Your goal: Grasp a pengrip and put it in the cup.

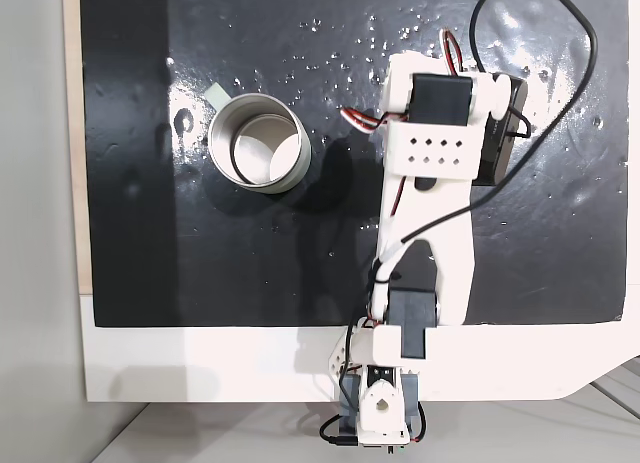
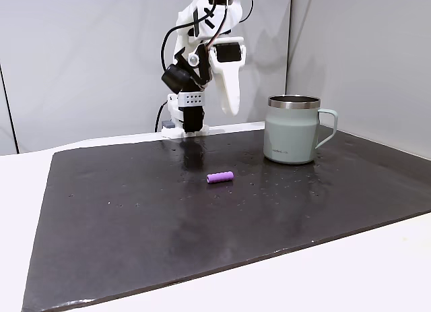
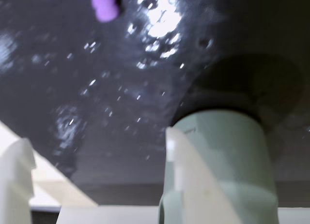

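Wrist view first: the pincer shows two white fingers, one at the left edge and one in front of the cup, with a wide gap between them and nothing in it. So it stands open and empty. The pengrip is a purple blur at the top of that picture, well apart from the fingers.

From the side, in a fixed view, the arm is folded up high at the back of the black mat, its pincer hanging in the air. The pengrip lies flat on the mat, out in front of the arm and left of the cup, which stands upright on the mat.

I'd say the grasp has not begun; this is the reach. The next move calls for lowering the open fingers to straddle that tiny tube, closing gently so it doesn't roll off on the glossy mat.
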You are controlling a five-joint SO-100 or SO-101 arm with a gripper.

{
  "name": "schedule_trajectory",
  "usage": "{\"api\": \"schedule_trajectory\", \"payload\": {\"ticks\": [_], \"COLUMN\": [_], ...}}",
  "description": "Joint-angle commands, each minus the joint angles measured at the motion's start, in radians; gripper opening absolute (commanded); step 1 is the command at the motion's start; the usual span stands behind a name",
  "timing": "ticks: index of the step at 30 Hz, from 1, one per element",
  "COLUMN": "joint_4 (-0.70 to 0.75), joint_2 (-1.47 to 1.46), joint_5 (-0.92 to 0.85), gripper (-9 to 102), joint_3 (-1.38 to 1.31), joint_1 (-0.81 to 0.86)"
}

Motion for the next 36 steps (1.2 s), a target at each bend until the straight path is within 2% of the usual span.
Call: {"api": "schedule_trajectory", "payload": {"ticks": [1,15,26,32,36], "joint_4": [-0.025,-0.129,-0.152,-0.166,-0.167], "joint_2": [-0.035,-0.27,-0.403,-0.451,-0.451], "joint_5": [-0.031,-0.071,-0.11,-0.112,-0.107], "gripper": [27,26,25,20,10], "joint_3": [-0.052,-0.084,-0.166,-0.181,-0.181], "joint_1": [0.025,0.072,0.08,0.089,0.091]}}
